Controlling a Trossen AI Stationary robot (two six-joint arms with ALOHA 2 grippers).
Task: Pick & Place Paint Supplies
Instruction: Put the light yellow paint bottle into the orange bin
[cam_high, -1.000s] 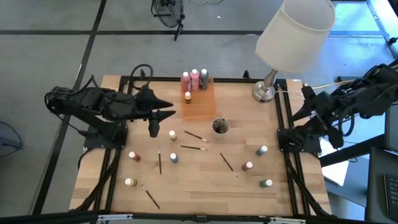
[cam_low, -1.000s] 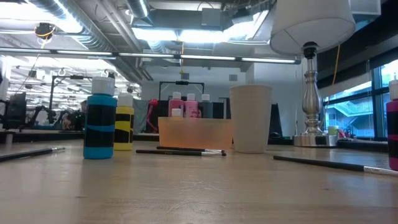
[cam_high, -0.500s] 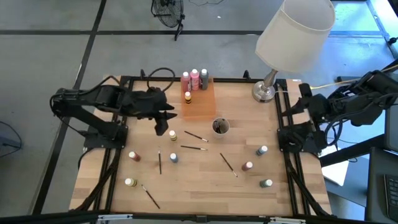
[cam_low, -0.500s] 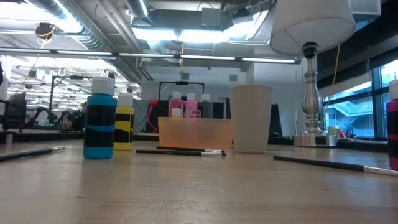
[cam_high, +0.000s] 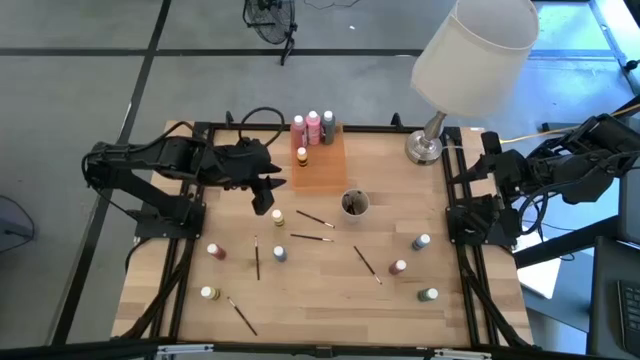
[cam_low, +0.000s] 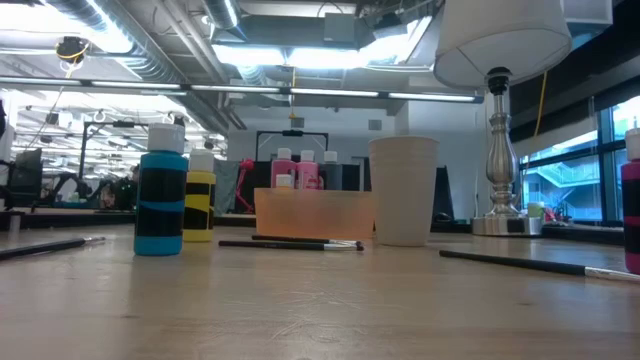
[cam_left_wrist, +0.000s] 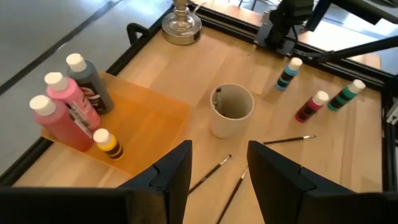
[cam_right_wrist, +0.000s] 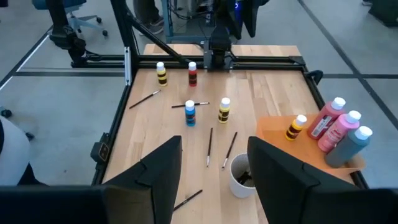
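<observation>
Small paint bottles stand upright on the wooden table: yellow (cam_high: 278, 217), red (cam_high: 215, 250), blue (cam_high: 279, 253) and yellow (cam_high: 209, 293) on the left, blue (cam_high: 422, 241), red (cam_high: 398, 267) and green (cam_high: 428, 294) on the right. Thin dark brushes (cam_high: 311, 237) lie flat among them. Two pink bottles, a grey one and a yellow one (cam_left_wrist: 109, 144) stand on the orange tray (cam_high: 320, 165). My left gripper (cam_high: 262, 205) hovers open just left of the yellow bottle; its wrist view looks over the cup (cam_left_wrist: 231, 110). My right gripper (cam_high: 487, 160) waits open at the table's right edge.
A white cup (cam_high: 354, 203) holding dark brush handles stands mid-table. A lamp with a silver base (cam_high: 424, 148) and a large white shade occupies the far right corner. Black frame rails run along the table's left and right sides. No gripper shows in the low view.
My left gripper has moved a little toward the table's right, closer to the yellow bottle and the tray, as its arm stretched out. The right arm has shifted slightly at the right edge. No bottle or brush has moved.
</observation>
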